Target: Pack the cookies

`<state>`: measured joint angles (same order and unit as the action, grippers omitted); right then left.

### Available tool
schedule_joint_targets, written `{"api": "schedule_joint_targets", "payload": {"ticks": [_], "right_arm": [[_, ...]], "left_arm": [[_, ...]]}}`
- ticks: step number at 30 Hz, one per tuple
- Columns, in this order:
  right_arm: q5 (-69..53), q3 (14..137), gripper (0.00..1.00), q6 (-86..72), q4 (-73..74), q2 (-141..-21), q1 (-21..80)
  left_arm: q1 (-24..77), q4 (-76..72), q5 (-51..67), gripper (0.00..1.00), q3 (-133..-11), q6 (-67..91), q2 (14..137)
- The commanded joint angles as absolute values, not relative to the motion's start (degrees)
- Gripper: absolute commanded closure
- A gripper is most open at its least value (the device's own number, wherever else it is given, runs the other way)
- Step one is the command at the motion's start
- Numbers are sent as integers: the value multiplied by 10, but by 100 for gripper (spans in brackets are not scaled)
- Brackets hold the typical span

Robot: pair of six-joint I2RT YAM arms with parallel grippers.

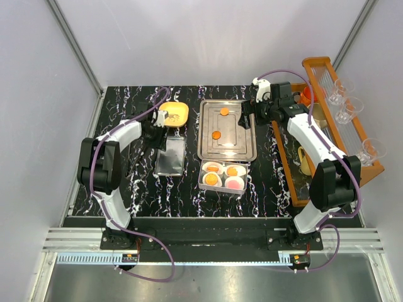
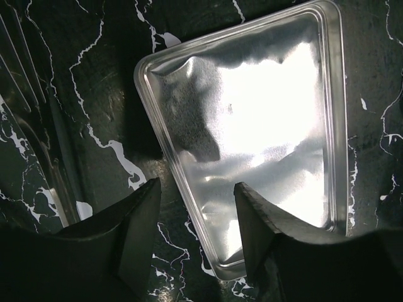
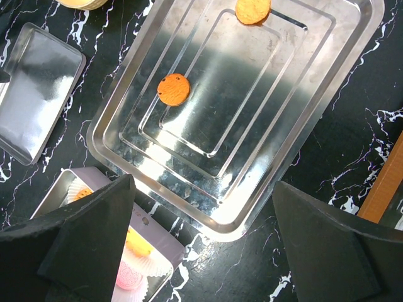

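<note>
Right end effector (image 3: 201, 189), spread and empty over the steel tray (image 3: 252, 132), may skid the thin orange cookie (image 3: 173, 89) aside.

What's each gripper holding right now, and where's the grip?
Nothing is held. The left gripper is open over the small metal tray. The right gripper is open above the large tray, with cookies lying loose in it.
</note>
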<state>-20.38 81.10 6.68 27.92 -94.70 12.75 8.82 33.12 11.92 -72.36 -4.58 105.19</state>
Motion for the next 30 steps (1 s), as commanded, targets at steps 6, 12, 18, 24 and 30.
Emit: {"api": "schedule_joint_targets", "payload": {"ticks": [6, 12, 18, 24, 30], "right_arm": [[-192, 811, 0, 64, 254, -942, 132], [-189, 812, 0, 65, 253, -940, 132], [-192, 810, 0, 63, 253, -940, 132], [-191, 807, 0, 62, 250, -940, 132], [-185, 800, 0, 64, 250, -933, 132]], "left_arm": [[87, 330, 105, 48, -744, -45, 1075], [80, 337, 108, 52, -751, -44, 1084], [72, 339, 112, 60, -748, -47, 1087], [70, 338, 106, 62, -743, -51, 1090], [70, 341, 107, 63, -746, -53, 1100]]}}
